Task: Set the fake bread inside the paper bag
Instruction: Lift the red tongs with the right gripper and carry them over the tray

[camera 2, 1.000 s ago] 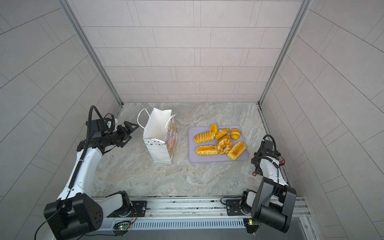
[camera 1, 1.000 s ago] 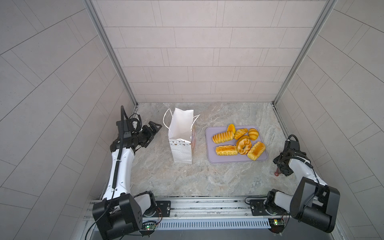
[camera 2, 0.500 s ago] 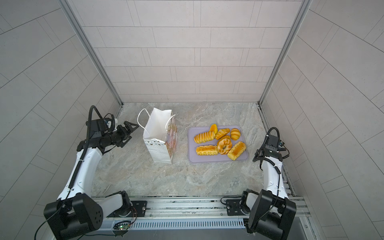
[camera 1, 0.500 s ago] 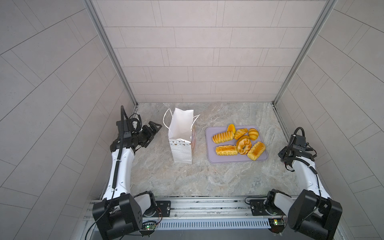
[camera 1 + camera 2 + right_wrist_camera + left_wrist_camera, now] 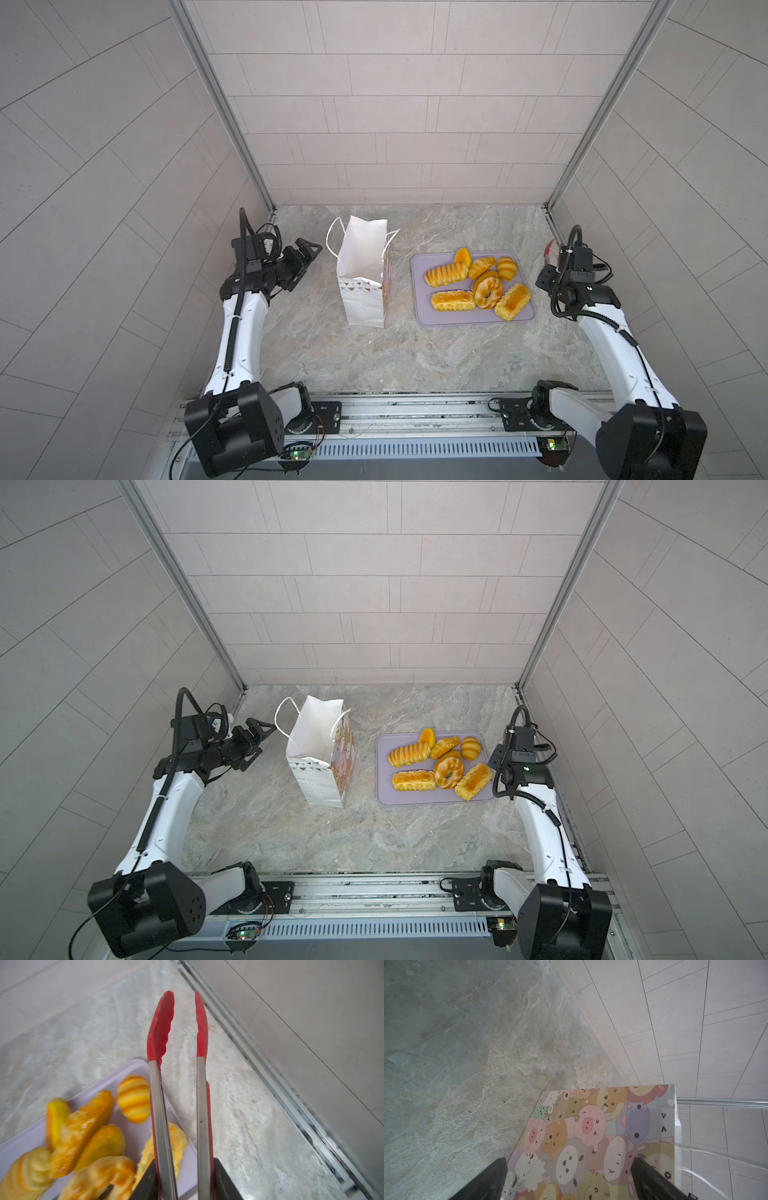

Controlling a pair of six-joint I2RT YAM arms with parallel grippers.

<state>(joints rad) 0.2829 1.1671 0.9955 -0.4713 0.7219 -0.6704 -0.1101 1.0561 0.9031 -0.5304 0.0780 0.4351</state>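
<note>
**Bread on the tray, bag standing open**

A grey marbled tabletop (image 5: pixel 374 353) carries everything. On it the paper bag (image 5: pixel 361 266) stands upright, left of centre in both top views, its mouth open and showing white inner paper, and its white cord handles (image 5: pixel 332 245) splay outward. Well apart, to its right, lies the flat lilac tray (image 5: pixel 419 316). All the fake bread (image 5: pixel 487 291) in view is heaped on the tray: ridged loaves, a ring doughnut and round buns, several touching.

Steel tongs (image 5: pixel 161 1028) with red tips point past the tray's corner, their tips slightly apart and holding nothing. The right gripper (image 5: pixel 185 1178) is clamped around the tongs' arms. The left gripper (image 5: pixel 311 262) is spread wide and empty, near the bag's cartoon-animal side but not touching it.
</note>
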